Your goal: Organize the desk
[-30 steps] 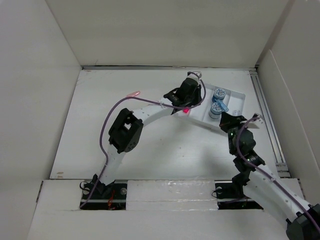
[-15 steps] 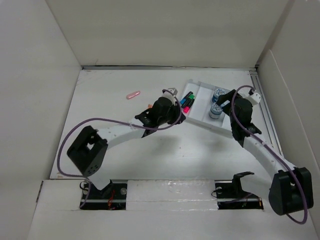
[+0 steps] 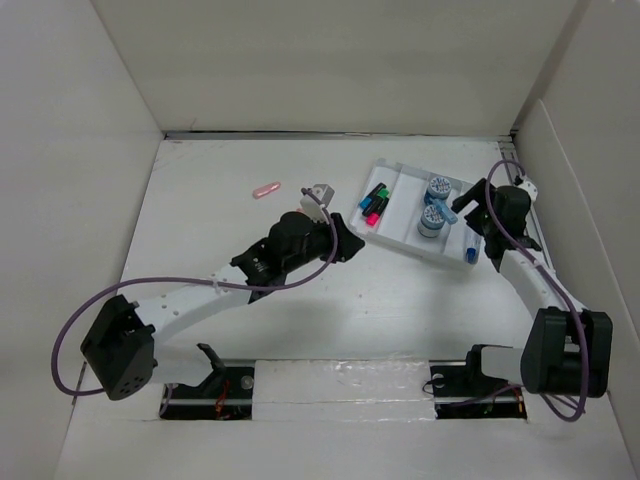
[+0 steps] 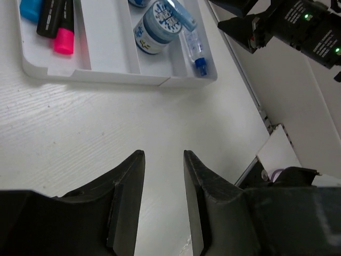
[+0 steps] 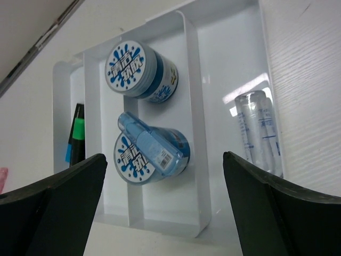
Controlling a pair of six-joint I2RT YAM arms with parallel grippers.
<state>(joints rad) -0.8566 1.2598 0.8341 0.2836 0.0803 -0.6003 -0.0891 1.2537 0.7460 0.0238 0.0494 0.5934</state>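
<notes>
The desk carries a far-right tray sorting markers from jars; left gripper and right gripper stand parted, holding nothing.

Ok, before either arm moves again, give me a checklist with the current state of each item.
1. Left gripper open and empty: ok.
2. Right gripper open and empty, facing the tray: ok.
3. Everything off the desk and into the tray: not ok, a small pink item lies loose on the desk, apart from the tray.
4. Highlighters inside a compartment: ok.
5. Blue item seated in a compartment: not ok, it rests on top of a round tub.
6. Clear tube lying in the end compartment: ok.
</notes>
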